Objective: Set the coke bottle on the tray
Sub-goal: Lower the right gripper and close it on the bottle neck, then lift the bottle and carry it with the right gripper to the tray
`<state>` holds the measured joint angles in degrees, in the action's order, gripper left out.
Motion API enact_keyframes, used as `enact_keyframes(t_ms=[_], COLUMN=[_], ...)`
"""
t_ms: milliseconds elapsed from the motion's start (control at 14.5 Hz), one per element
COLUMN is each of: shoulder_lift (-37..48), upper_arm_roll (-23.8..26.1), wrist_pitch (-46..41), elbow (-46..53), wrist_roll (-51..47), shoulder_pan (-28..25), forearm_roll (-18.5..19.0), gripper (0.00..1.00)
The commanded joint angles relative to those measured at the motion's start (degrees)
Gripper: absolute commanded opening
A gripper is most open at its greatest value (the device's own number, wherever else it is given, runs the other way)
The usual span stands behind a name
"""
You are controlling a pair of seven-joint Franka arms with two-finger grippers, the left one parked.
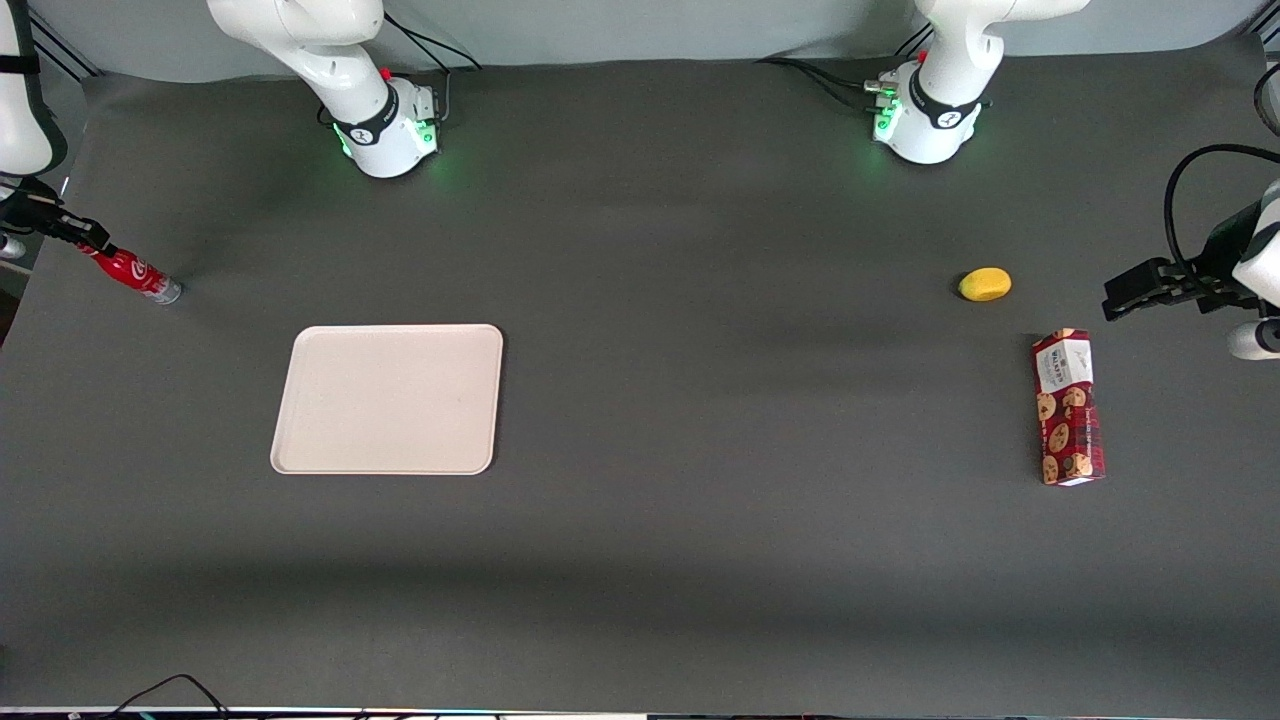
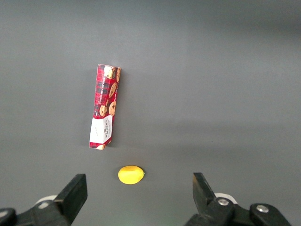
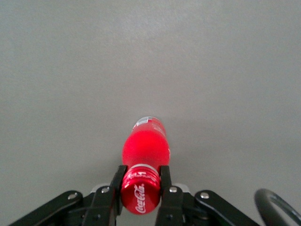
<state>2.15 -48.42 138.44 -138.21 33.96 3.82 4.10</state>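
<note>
The coke bottle [image 1: 135, 273] is a slim red bottle with a white script logo, upright with its silvery base low, at the working arm's end of the table. My gripper [image 1: 88, 240] is shut on its red cap. In the right wrist view the fingers [image 3: 118, 180] press both sides of the cap [image 3: 140, 191], and the bottle's body [image 3: 145, 143] points away over bare grey mat. The tray [image 1: 390, 397], pale cream with rounded corners and a low rim, lies flat on the mat, nearer the front camera than the bottle, with nothing on it.
A red cookie box [image 1: 1068, 407] lies toward the parked arm's end of the table, with a small yellow lemon-like object [image 1: 985, 284] beside it, farther from the front camera. Both arm bases [image 1: 388, 125] stand at the table's back edge.
</note>
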Motion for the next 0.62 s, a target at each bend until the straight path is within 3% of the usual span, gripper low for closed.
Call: enact_keyframes(t_ms=[0,414,552], shoulder_lift=[2.77,6.37,7.17], upper_arm_roll=[1.92,6.76,8.25], wrist_pitch=[-12.60,-39.08,-44.20], elbow=[8.01,31.82,36.42], wrist_roll=[0.94,-3.18,-4.16], shoulder_pan=[0.49,0.58,0.58], forearm_roll=[-1.73,-1.12,-0.06], gripper=[0.00,0.00,0.00])
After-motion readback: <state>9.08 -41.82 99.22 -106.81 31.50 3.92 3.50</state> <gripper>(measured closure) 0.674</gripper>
